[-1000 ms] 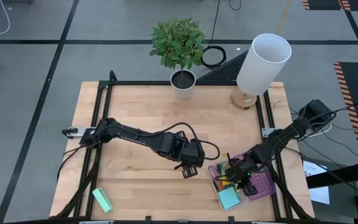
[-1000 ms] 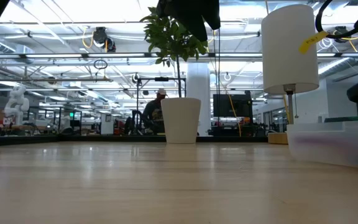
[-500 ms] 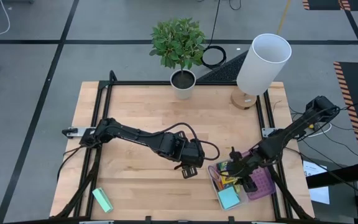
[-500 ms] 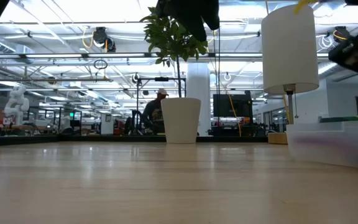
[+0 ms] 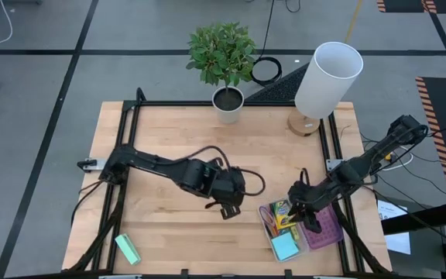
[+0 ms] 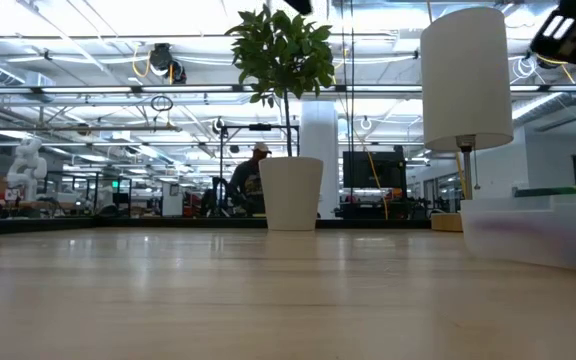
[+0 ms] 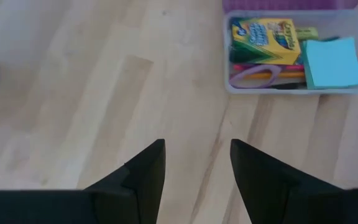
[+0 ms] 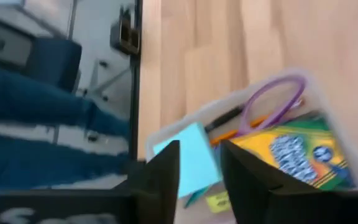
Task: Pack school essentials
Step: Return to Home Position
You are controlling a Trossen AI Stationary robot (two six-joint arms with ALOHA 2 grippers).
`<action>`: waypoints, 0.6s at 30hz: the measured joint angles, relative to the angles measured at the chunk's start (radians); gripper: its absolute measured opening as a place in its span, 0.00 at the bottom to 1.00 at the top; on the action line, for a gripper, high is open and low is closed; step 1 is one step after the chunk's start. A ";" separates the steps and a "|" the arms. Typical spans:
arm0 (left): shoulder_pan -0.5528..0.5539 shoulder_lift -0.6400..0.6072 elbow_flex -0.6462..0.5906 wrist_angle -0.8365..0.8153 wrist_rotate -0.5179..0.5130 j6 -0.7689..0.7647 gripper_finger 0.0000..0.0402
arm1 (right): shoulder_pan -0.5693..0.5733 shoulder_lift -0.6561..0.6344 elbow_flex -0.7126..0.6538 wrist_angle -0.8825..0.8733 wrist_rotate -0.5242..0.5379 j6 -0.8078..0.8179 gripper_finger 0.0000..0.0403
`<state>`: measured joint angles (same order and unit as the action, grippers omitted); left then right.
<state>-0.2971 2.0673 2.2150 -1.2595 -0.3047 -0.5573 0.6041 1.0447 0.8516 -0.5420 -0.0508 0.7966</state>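
We are seeing crayon box (image 7: 264, 38), sticky-note pad (image 7: 332, 62), scissors (image 7: 253, 75) lying in clear bin (image 7: 291, 91). Both left gripper (image 7: 194, 177) & right gripper (image 8: 197, 171) are hanging apart, empty. Pad is probably light, thin; best taken by edges.

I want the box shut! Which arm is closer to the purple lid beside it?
Probably the right. The right gripper hangs open just over the purple lid and the clear box, while the left gripper, also open, sits over bare table on the box's other side.
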 joint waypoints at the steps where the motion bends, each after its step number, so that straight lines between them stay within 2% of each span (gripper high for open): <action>1: 0.000 -0.013 0.000 -0.017 -0.008 -0.002 0.46 | 0.000 -0.014 0.000 0.000 0.022 -0.003 0.24; 6: 0.015 -0.076 0.001 -0.057 -0.026 0.091 0.46 | 0.000 -0.099 0.000 0.001 0.081 -0.038 0.06; 8: 0.019 -0.094 0.000 -0.063 -0.022 0.114 0.46 | 0.000 -0.133 0.000 0.002 0.093 -0.057 0.02; 15: 0.037 -0.181 0.000 -0.063 -0.018 -0.004 0.46 | 0.001 -0.245 0.000 0.102 0.188 -0.235 0.00; 18: 0.040 -0.219 0.000 -0.039 -0.013 0.027 0.40 | 0.007 -0.279 0.000 0.184 0.249 -0.356 0.01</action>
<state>-0.2571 1.8486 2.2154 -1.2980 -0.3175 -0.5299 0.6113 0.7659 0.8516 -0.3581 0.1987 0.4406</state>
